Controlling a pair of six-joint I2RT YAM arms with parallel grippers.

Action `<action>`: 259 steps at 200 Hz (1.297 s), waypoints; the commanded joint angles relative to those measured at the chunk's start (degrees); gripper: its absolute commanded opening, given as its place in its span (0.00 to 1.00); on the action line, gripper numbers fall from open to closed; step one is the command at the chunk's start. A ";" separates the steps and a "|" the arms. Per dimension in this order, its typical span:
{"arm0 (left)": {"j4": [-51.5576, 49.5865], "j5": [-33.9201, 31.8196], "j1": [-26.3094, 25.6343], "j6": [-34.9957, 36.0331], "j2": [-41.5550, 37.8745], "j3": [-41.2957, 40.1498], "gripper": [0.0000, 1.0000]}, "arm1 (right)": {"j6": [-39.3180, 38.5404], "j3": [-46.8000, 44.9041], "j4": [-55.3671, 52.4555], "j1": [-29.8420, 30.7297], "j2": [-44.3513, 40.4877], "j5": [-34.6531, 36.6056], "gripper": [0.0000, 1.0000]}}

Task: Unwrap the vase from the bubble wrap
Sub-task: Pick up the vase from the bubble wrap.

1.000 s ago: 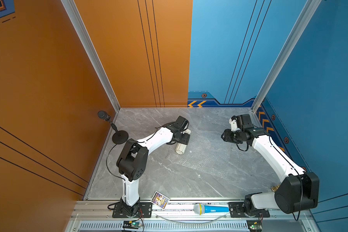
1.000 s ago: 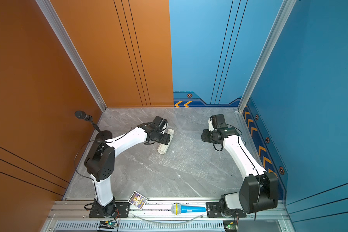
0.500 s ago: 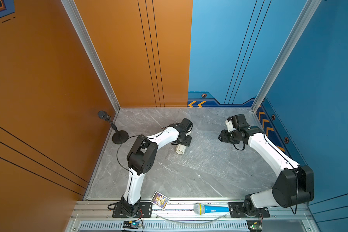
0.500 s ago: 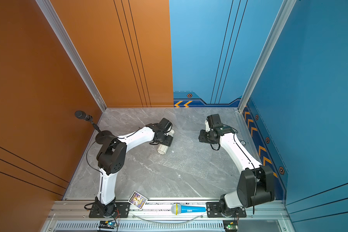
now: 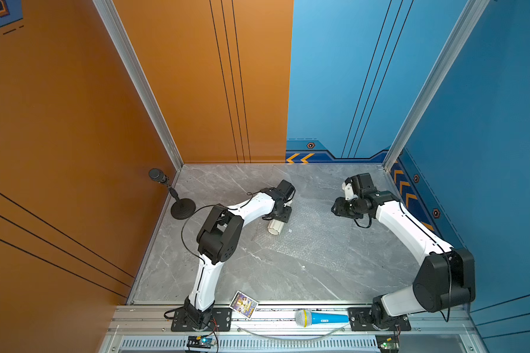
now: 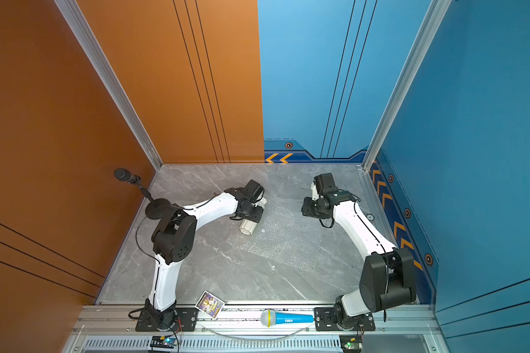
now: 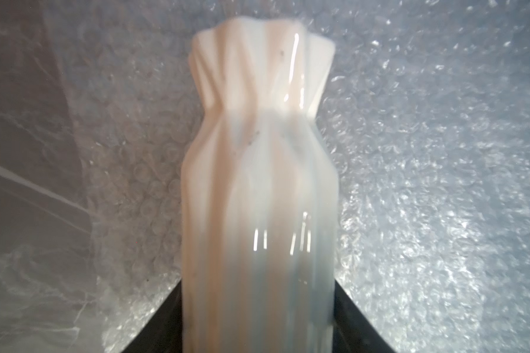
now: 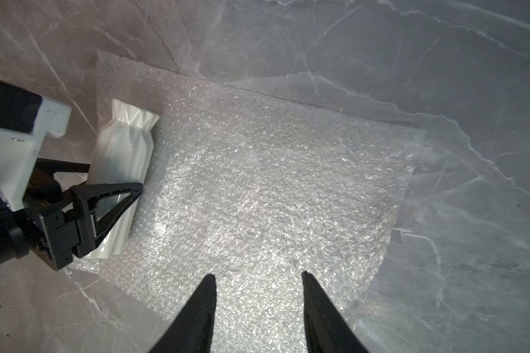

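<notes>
The white ribbed vase (image 5: 274,228) (image 6: 247,228) lies on its side at the left edge of the bubble wrap (image 5: 314,233) (image 6: 288,240), which is spread flat on the grey table. My left gripper (image 5: 283,214) (image 6: 255,215) is shut on the vase's body. In the left wrist view the vase (image 7: 257,183) fills the gap, with both black fingers pressed against its sides and bubble wrap (image 7: 426,183) beneath. The right wrist view shows the vase (image 8: 123,152), the left gripper (image 8: 115,177) and the bubble wrap (image 8: 273,183). My right gripper (image 8: 259,275) (image 5: 337,209) hangs open and empty over the sheet's far edge.
A black microphone on a round stand (image 5: 181,207) is at the back left corner. A blue toy microphone (image 5: 322,318) and a small picture card (image 5: 243,304) lie on the front rail. Orange and blue walls enclose the table (image 5: 257,275) on three sides.
The left gripper's jaws have narrowed onto the vase and the left arm's elbow has swung inward. The right gripper has drifted slightly left. The vase has stayed in place.
</notes>
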 commanded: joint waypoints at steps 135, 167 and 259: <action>-1.68 28.79 3.45 7.18 -27.31 -9.12 0.39 | 26.23 -10.06 39.59 7.18 -3.51 -26.99 0.70; -1.11 29.23 3.12 6.96 -28.48 -9.93 0.38 | 29.76 -10.02 44.63 8.06 -2.54 -27.66 0.71; 0.95 30.94 2.17 6.41 -29.68 -10.72 0.38 | 32.17 -6.95 45.22 10.19 1.97 -25.64 0.75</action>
